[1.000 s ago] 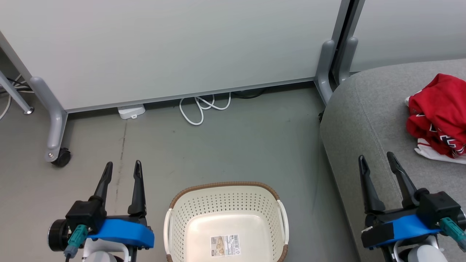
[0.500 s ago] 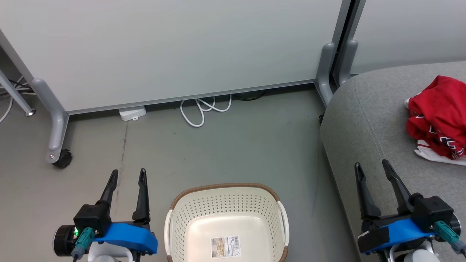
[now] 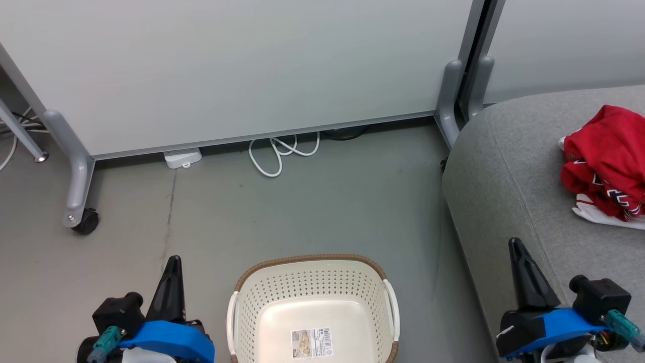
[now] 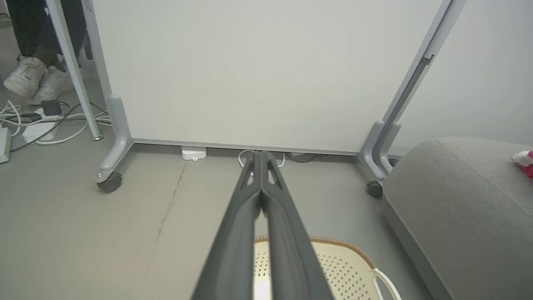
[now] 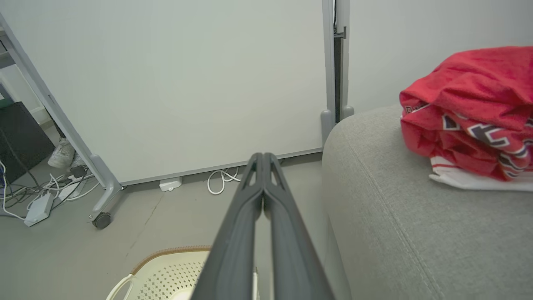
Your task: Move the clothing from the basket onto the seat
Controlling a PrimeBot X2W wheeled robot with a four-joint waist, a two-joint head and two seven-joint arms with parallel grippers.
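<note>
left gripper [image 3: 174, 259]: fingers pressed together, beside basket [image 3: 312, 258] | right gripper [image 3: 515, 243]: fingers together, over seat [image 3: 509, 166] edge | clothing [image 3: 607, 161]: red heap on seat | basket: on floor

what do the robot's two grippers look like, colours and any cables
The left gripper and the right gripper match: two long tapered dark fingers with slotted tips, a black block on a bright blue bracket, a teal cable plug, and a pale forearm.
</note>
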